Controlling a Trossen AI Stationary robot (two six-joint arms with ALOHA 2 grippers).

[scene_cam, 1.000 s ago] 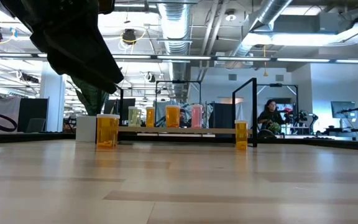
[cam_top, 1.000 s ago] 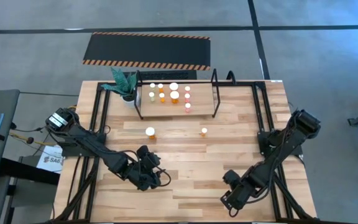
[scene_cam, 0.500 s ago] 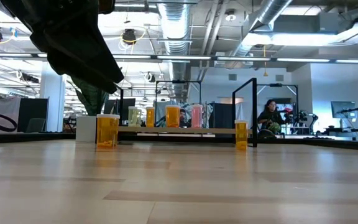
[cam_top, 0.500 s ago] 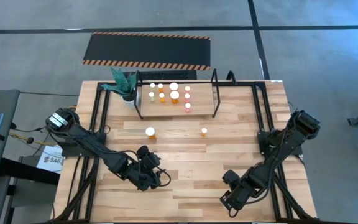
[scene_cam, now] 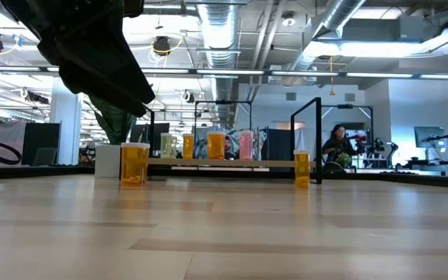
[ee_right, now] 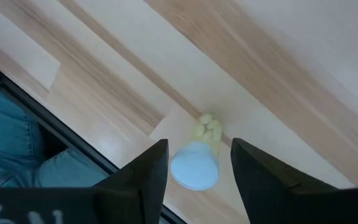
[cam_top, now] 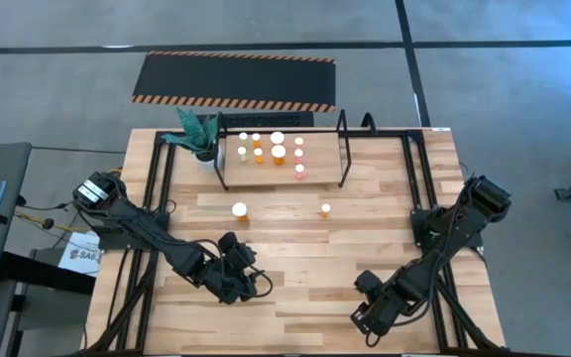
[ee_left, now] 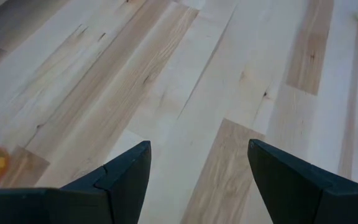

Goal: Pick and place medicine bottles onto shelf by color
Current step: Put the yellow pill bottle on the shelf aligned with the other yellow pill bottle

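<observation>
Nothing has visibly moved since a second ago. At the table's near right edge, the right gripper (ee_right: 194,165) straddles a white-capped yellow medicine bottle (ee_right: 196,163), fingers apart, grip uncertain. Open left gripper (ee_left: 194,171) hovers empty; several bottles stand on the light wooden shelf (cam_top: 317,162).

We can only make out one partly legible text: a white sheet (cam_top: 80,252) off the table's left edge, under the left arm's base, shows dark letters that look like "SA" plus one or two more we can't resolve. The right wrist view has pale marks on the dark gripper body (ee_right: 5,214), cut off by the frame edge and unreadable. We see no readable labels on the bottles (cam_top: 278,149).
</observation>
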